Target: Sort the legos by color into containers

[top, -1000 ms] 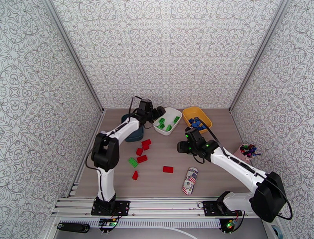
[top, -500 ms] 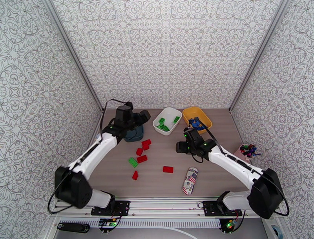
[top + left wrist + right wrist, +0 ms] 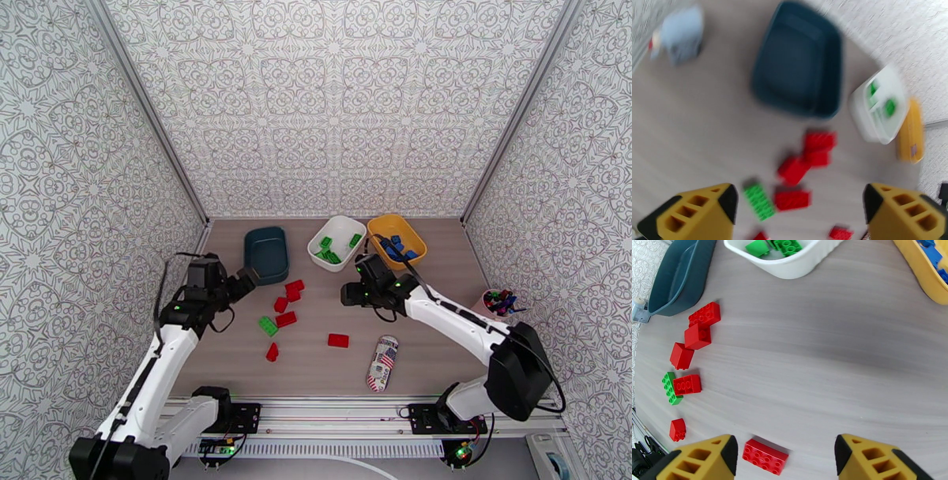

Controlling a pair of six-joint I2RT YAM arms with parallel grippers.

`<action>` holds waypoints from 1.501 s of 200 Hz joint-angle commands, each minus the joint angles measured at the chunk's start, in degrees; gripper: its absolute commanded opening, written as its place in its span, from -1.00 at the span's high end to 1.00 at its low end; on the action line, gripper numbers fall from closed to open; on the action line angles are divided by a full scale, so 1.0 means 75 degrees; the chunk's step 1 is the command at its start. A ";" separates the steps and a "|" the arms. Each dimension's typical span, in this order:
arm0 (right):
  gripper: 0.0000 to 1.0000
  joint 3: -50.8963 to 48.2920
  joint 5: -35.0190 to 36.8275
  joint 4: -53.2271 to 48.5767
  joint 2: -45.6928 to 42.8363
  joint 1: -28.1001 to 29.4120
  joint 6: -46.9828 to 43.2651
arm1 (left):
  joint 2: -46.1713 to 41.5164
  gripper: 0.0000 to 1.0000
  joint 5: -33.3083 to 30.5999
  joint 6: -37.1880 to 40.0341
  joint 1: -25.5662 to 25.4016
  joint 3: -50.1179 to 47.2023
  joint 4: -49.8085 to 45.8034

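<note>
So the left gripper [image 3: 247, 281] hangs over the table [image 3: 316, 375] left of centre, just below the teal bin [image 3: 265, 254]. Its wrist view is pretty blurry, but the yellow fingers [image 3: 695, 215] are clearly wide apart with nothing between them, so it's spread and empty. The right gripper [image 3: 346, 294] sits right of centre, below the white bin [image 3: 341, 227], jaws also apart and holding nothing. In its own view one red lego [image 3: 764, 456] lies flat on the table just beside the lower-left finger [image 3: 699, 461], not gripped. Green legos [image 3: 328, 253] are in the white bin and blue legos [image 3: 399, 249] are in the yellow bin [image 3: 399, 230], both at the back of the table. Loose ones: a cluster of red legos [image 3: 288, 304] in the middle-left, one green lego [image 3: 268, 325] right up against one of them, plus a small red one lower down. A glasses case lies at lower centre-right, and a cup [image 3: 498, 304] of markers is at the right edge.
</note>
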 commanded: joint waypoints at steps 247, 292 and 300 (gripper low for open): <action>-0.35 -0.0032 0.0359 0.0538 0.0438 0.0609 0.0260 | 0.3910 -0.23 -0.0821 -0.0367 -0.1530 -0.0799 0.0426; -0.34 0.0026 0.0348 0.0517 0.0470 0.0609 0.0235 | 0.3332 -0.15 -0.0953 -0.0179 -0.1267 -0.0813 -0.0080; -0.34 0.0041 0.0359 0.0510 0.0462 0.0609 0.0230 | 0.3199 -0.14 -0.0932 -0.0094 -0.1116 -0.0904 -0.0181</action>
